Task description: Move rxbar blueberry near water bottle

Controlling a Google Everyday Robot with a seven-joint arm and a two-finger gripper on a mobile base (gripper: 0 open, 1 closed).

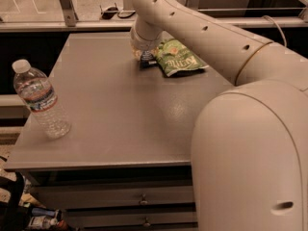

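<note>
The rxbar blueberry point(147, 62) is a small dark wrapper lying flat at the far side of the grey table point(120, 114), touching the left edge of a green chip bag. My gripper point(143, 56) is right over the bar's left end, mostly hidden by my own wrist, so I cannot tell whether it touches the bar. The water bottle point(40, 99) stands upright near the table's left front corner, far from the bar. It is clear and ribbed, with a white cap and a red, white and blue label.
A crinkled green chip bag point(180, 57) lies just right of the bar. My large white arm point(250, 129) covers the right side of the view. Drawers point(139, 198) sit under the table front. A rail and window ledge point(72, 25) run behind the table.
</note>
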